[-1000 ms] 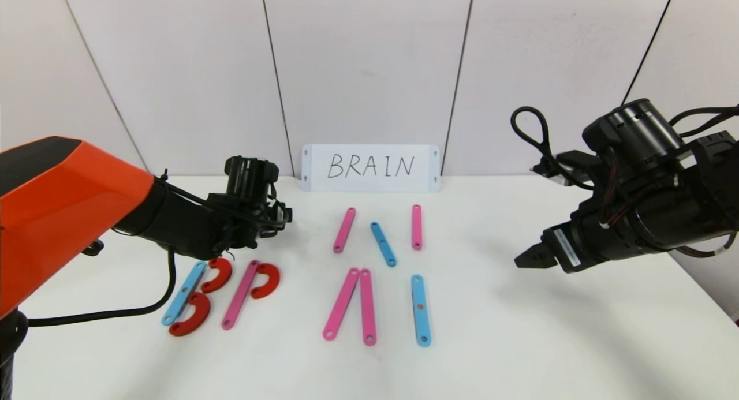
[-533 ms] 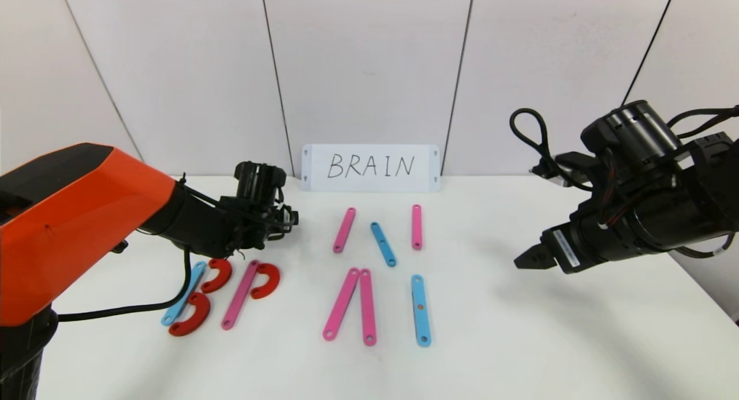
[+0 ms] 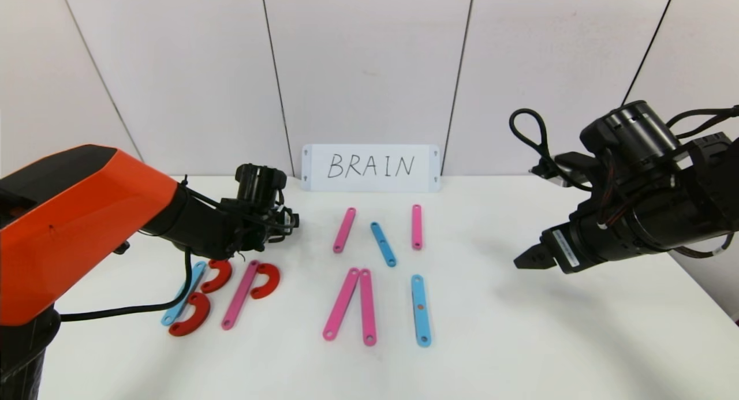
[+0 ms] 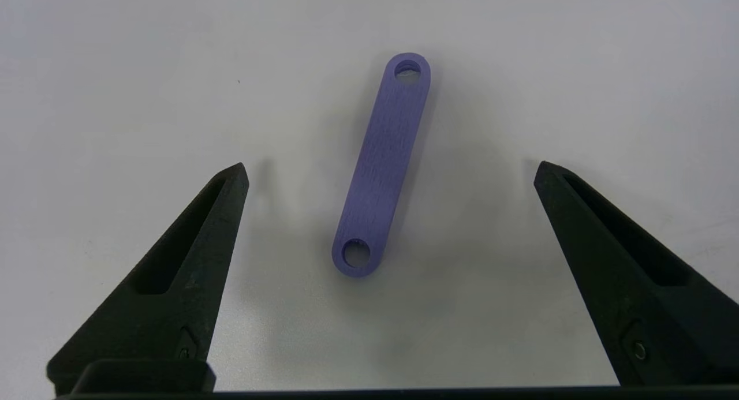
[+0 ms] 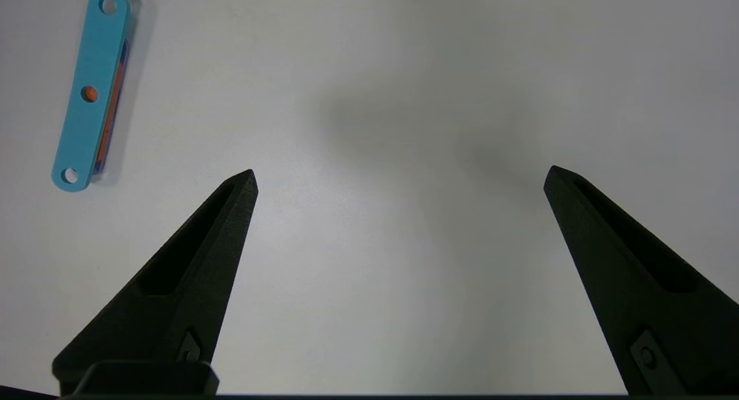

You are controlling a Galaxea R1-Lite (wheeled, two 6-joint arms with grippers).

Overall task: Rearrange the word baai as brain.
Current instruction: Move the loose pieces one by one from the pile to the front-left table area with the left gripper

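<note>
White tabletop (image 3: pixel 519 342), pale panelled wall behind it.

Left arm, orange shell with black forearm, reaches in over the left half. Left tool (image 4: pixel 391 168) hangs above a short purple flat plastic strip with a hole at each end (image 4: pixel 381 166); its fingers (image 4: pixel 190 244) are spread wide, one to each side of the strip, touching nothing. From the head view that strip is hidden under the arm.

Right arm, black, held above the right side, well apart from the pieces. Right tool (image 5: pixel 398 178) also spread wide, nothing between the tips, bare tabletop below.

White card (image 3: pixel 370 168) stands at the back against the wall, handwritten in black: "BRAIN".

Plastic letters lie flat in front of the card. Front row from the left: light blue strip (image 3: pixel 183 293) with two red C-shaped curves (image 3: pixel 190 316), reading B; pink strip (image 3: pixel 240 294) with one red curve (image 3: pixel 265 280), reading P; two long pink strips (image 3: pixel 350 305) meeting at the top; one blue strip with three holes (image 3: pixel 420 310), reading I. Behind them: pink strip (image 3: pixel 344 230), short blue slanted strip (image 3: pixel 383 244), pink strip (image 3: pixel 417 227), apart from one another.
</note>
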